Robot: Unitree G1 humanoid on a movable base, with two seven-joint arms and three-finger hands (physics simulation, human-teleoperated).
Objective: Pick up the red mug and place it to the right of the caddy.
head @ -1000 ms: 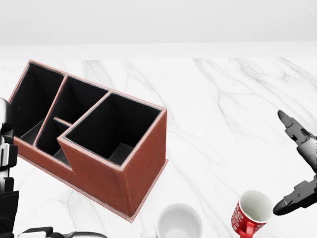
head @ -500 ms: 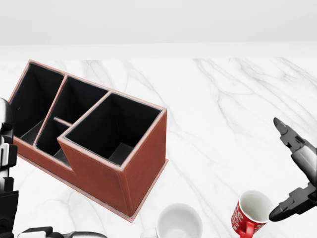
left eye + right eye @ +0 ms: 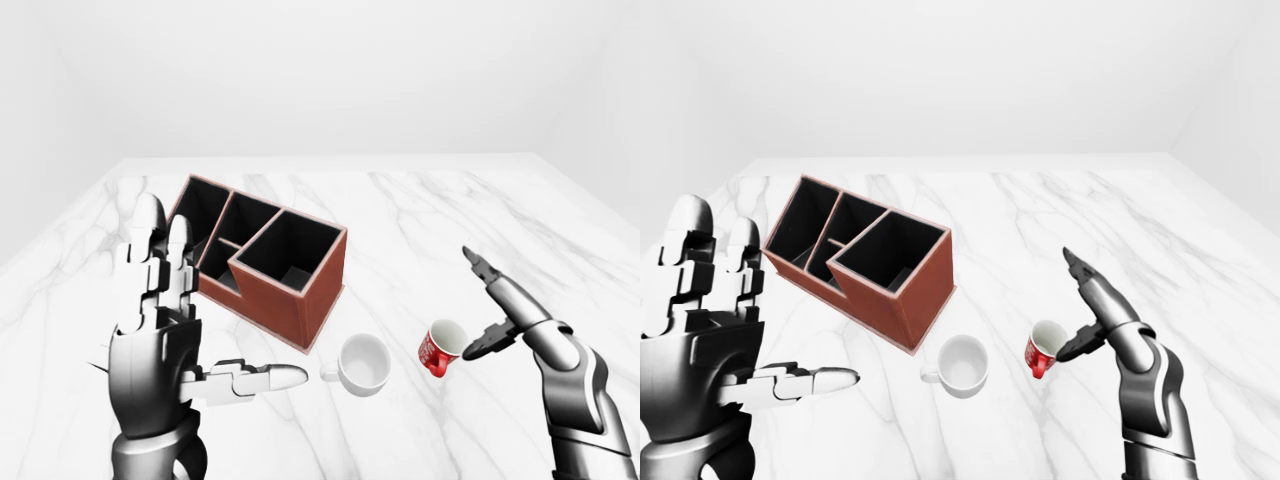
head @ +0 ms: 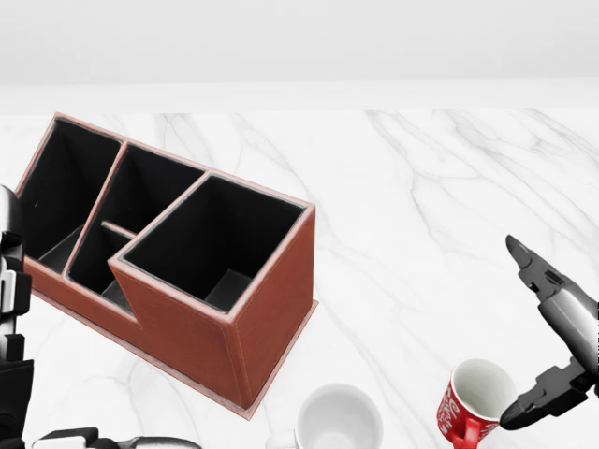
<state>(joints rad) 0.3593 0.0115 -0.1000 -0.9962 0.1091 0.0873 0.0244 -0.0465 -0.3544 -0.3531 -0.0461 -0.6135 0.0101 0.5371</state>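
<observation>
Reaching beside the red mug, the right hand is spread, one fingertip near its rim. Mug sits on the marble surface, right of a white mug and the brown caddy.

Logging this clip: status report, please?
Both hands open, right hand beside the mug, not gripping. Mug upright, right of the white cup. Left hand raised, idle. Table right of the caddy otherwise bare.

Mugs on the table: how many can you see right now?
2. The red mug stands right of the caddy, beside the open right hand. The white mug stands left of the red one, below the caddy's corner. None looks hidden.
</observation>
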